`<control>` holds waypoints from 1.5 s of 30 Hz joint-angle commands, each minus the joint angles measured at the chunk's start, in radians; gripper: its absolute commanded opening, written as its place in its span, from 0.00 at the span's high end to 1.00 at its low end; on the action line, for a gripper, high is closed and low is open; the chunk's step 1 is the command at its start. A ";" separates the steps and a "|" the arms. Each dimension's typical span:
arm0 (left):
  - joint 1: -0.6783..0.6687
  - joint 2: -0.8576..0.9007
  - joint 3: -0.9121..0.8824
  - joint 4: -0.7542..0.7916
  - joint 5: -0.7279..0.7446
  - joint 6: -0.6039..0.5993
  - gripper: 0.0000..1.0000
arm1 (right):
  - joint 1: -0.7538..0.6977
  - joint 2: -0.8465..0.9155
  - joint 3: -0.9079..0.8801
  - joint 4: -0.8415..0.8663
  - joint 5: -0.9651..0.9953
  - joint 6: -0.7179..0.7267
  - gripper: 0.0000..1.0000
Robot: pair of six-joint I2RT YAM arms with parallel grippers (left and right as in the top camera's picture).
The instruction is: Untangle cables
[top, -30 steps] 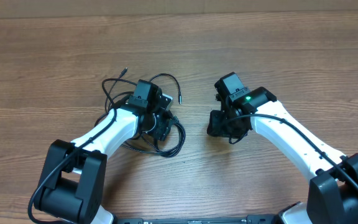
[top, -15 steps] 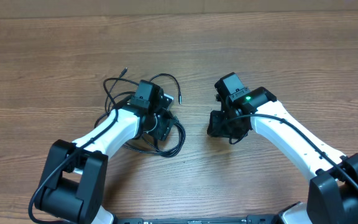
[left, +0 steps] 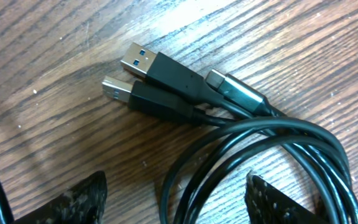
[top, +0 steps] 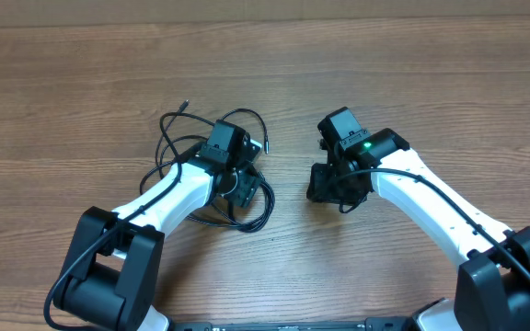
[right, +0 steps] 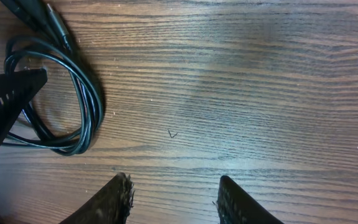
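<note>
The left gripper (left: 176,200), open, has edged across so the cables (left: 272,126) loop between its jaws, ready to pinch; the right gripper (right: 173,198) idles open.

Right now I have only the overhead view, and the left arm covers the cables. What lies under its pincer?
Observer: Three plugs lie side by side on the table, two with flat metal tips.
Operator: Is that pincer gripping anything?
Observer: No, the left pincer is open, loops of the cables lying between its fingers.
Operator: And the right one?
Observer: The right pincer is open over bare wood, holding nothing.
</note>
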 commanded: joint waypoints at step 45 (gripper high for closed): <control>-0.032 -0.243 0.285 -0.288 0.003 -0.087 0.96 | -0.007 -0.021 0.033 -0.013 -0.043 -0.040 0.57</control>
